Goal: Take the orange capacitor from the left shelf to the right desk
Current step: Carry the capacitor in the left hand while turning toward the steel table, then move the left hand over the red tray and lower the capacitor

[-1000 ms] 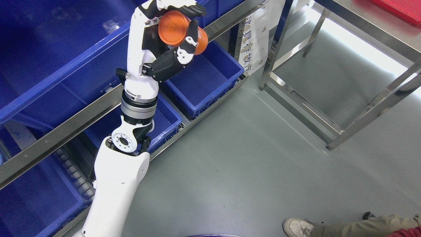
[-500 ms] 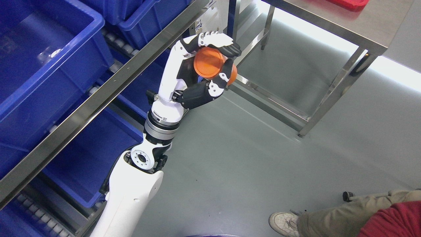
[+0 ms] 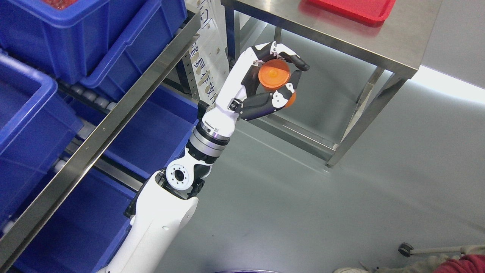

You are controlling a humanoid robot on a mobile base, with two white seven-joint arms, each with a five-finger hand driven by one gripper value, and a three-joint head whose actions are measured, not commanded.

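My left hand is shut on the orange capacitor, a round orange cylinder whose flat end faces the camera. Fingers curl over its top and the thumb presses from below. The hand holds it in the air, past the right end of the shelf and in front of the steel desk, below the level of the desk top. The left arm rises from the bottom left of the picture. The right arm does not show.
Blue bins fill the shelf levels on the left. A red tray lies on the desk at the top. The desk legs and lower rail stand just behind the hand. A person's leg shows at the bottom right on grey floor.
The camera has swung right, so the shelf slid left and more of the desk came into view. The hand with the capacitor has moved away from the shelf toward the desk.
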